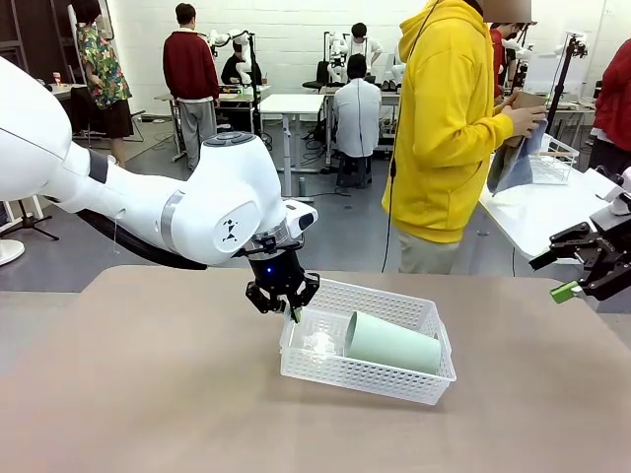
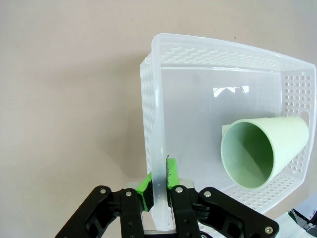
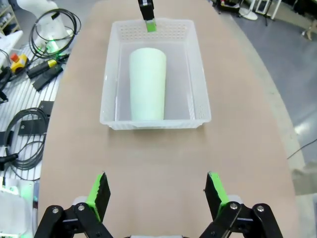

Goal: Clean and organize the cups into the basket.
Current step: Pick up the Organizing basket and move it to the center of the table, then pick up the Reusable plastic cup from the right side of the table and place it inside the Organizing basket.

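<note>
The left gripper (image 1: 288,307) is clamped on the basket (image 1: 394,389), its two green pads (image 2: 144,184) pinching the rim of one short end wall, one pad outside the wall and the other inside it (the wrist view shows the thin white plastic standing straight up between them). Just past that pinched wall, inside the basket, the mint cup (image 1: 394,343) lies on its side with its open mouth turned toward the gripper and its base pointing away; it is near the fingers but not touching them. The basket sits on the brown table (image 1: 148,394) at a skew. The right gripper (image 1: 552,276) hangs above the table with its jaws spread wide and nothing between them, well apart from the basket; from its own wrist view the basket lies straight ahead of the fingers, the cup lengthwise in it, the other gripper at the far end. Across the table, far from both grippers, a person (image 1: 444,128) in a yellow hoodie holds a brown cup (image 1: 527,101) against a bluish cloth (image 1: 513,163)
</note>
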`<state>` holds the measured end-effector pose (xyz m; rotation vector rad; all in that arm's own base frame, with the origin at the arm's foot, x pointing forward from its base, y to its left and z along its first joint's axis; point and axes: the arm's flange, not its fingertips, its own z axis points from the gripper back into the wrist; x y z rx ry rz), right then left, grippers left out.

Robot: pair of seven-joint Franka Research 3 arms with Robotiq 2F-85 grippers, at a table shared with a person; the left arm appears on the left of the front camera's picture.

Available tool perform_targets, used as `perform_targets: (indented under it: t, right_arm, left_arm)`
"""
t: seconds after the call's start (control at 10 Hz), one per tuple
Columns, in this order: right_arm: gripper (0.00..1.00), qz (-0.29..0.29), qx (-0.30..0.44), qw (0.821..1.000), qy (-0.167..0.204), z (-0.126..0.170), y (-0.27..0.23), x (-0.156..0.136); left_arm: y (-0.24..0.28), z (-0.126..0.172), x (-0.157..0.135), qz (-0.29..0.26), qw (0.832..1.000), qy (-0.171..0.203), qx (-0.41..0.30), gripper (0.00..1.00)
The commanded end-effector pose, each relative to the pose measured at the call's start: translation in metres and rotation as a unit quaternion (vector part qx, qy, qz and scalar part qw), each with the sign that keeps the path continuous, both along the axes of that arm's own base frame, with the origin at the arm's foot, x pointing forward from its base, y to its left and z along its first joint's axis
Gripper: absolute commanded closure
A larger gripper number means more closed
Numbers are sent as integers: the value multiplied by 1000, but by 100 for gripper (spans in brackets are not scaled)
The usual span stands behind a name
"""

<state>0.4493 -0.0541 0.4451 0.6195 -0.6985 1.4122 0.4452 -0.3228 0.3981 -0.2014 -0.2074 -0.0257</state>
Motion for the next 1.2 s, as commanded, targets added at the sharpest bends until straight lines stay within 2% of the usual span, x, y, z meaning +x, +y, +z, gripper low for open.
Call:
perform_targets:
  t: [0.0, 0.1, 0.2, 0.3, 0.4, 0.7, 0.8, 1.0, 1.1]
  right_arm:
    - [0, 1, 3, 1000, -3, 7, 0, -7]
    - [0, 0, 0, 1000, 0, 0, 0, 0]
    - [0, 24, 126, 987, 99, 8, -28, 19]
    - [0, 26, 210, 965, 154, 14, -68, 36]
    - [0, 31, 257, 951, 171, 19, -96, 38]
    - [0, -11, 305, 943, 134, 17, -164, 40]
    - [0, -27, 305, 946, 108, 11, -179, 38]
    - [0, -60, 271, 960, 30, -2, -202, 29]
    - [0, -65, 260, 963, 15, -9, -211, 24]
  left_arm:
    - [-1, 1, 0, -3, 1000, -1, -1, 100]
    - [-1, 1, 0, -3, 1000, -1, -1, 100]
    - [-1, 1, 0, -3, 1000, -1, -1, 100]
    - [-1, 1, 0, -3, 1000, -1, -1, 100]
    - [-1, 1, 0, -3, 1000, -1, -1, 100]
    - [-1, 1, 0, -3, 1000, -1, -1, 100]
    - [-1, 1, 0, -3, 1000, -1, -1, 100]
    - [-1, 1, 0, -3, 1000, -1, -1, 100]
    - [-1, 1, 0, -3, 1000, -1, -1, 100]
